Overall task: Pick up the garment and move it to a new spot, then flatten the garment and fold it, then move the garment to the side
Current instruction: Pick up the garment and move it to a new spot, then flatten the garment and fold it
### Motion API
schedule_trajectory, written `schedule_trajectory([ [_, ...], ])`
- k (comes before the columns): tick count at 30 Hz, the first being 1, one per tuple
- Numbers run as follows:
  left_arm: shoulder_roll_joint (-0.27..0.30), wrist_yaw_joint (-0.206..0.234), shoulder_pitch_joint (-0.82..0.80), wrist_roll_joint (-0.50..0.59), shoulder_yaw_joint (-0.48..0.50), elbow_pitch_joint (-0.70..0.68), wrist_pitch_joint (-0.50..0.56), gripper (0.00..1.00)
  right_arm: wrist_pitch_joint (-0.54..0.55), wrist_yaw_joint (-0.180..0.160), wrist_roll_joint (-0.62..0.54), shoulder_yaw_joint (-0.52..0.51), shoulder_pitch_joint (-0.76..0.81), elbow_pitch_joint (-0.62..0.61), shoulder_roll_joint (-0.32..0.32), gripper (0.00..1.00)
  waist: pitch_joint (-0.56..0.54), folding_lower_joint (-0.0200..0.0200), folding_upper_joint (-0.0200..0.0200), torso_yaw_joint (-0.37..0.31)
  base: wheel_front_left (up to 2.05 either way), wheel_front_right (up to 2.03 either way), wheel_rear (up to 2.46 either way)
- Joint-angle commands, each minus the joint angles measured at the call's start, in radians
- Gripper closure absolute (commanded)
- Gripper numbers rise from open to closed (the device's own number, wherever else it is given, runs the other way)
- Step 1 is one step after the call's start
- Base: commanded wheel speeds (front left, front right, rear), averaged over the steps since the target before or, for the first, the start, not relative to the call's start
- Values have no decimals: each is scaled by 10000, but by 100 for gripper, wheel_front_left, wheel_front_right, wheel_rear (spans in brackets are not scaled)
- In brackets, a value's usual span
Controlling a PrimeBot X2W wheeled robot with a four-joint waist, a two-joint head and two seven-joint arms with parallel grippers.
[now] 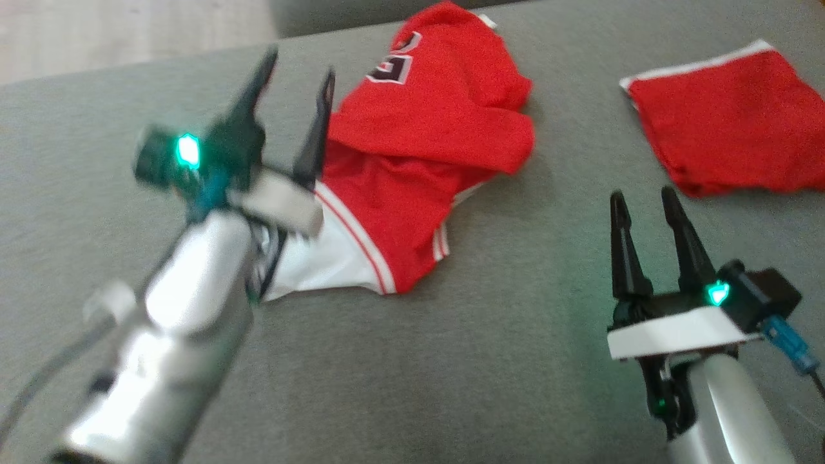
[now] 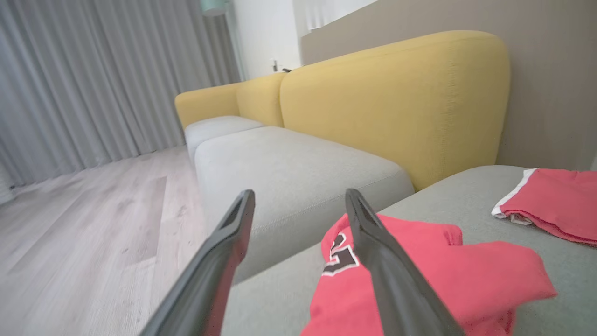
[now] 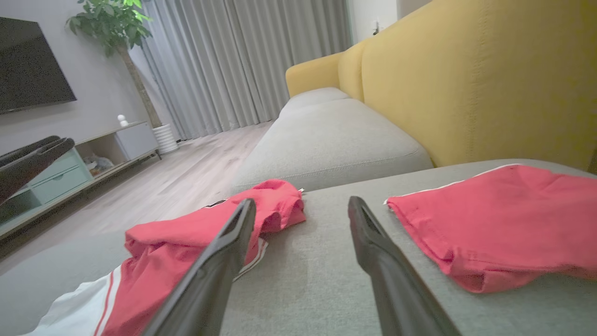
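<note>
1. Sprawling in a crumpled heap on the grey fabric cushion [image 1: 483, 335], the red sports jersey [image 1: 425, 129] shows a white panel with thin red stripes at its lower left. Its rumpled red body is bunched and doubled over itself toward the upper right.
2. Left of centre in the head view, the left gripper [image 1: 300, 63] hangs over the jersey's left edge. Its two long dark fingers are spread wide with nothing between them. Whether the nearer finger touches the fabric cannot be told.
3. Across a bare stretch of cushion to the jersey's right, the right gripper [image 1: 642, 194] sits low and well apart from the garment. Its fingers are also parted and empty, pointing up the view.
4. Farther right, a folded red cloth [image 1: 722, 122] with a white edge lies flat, separate from the jersey.
5. On the jersey's upper fold sits a black numeral [image 1: 394, 61] outlined in white. It is partly tucked into the creases and cannot be read with certainty. No brand mark can be made out.
</note>
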Motion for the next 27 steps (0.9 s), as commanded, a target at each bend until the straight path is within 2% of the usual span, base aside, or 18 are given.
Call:
schedule_trajectory([
  [1,303,211,300,-74,531,-659,-89,0,-109,-7,-118,136,71,-221,-43,0,-527,1,0,693,0,0,0],
  [8,354,1089,3461,-139,1798,-2946,-91,0,-109,-7,-312,-275,509,-99,-43,0,-1008,1,0,1578,0,0,0],
  [13,31,1322,4992,-200,2602,-4003,-92,0,-109,-7,-445,-384,665,-30,-43,0,-1095,1,0,1836,0,0,0],
  [19,-558,1183,6281,216,3420,-4780,-92,0,-109,-7,-522,-436,738,57,-43,0,-1062,1,0,2030,0,0,0],
  [27,-1097,613,6088,913,3604,-4740,-93,0,-109,-7,-661,-629,330,233,-43,0,-725,1,0,2449,0,0,0],
])
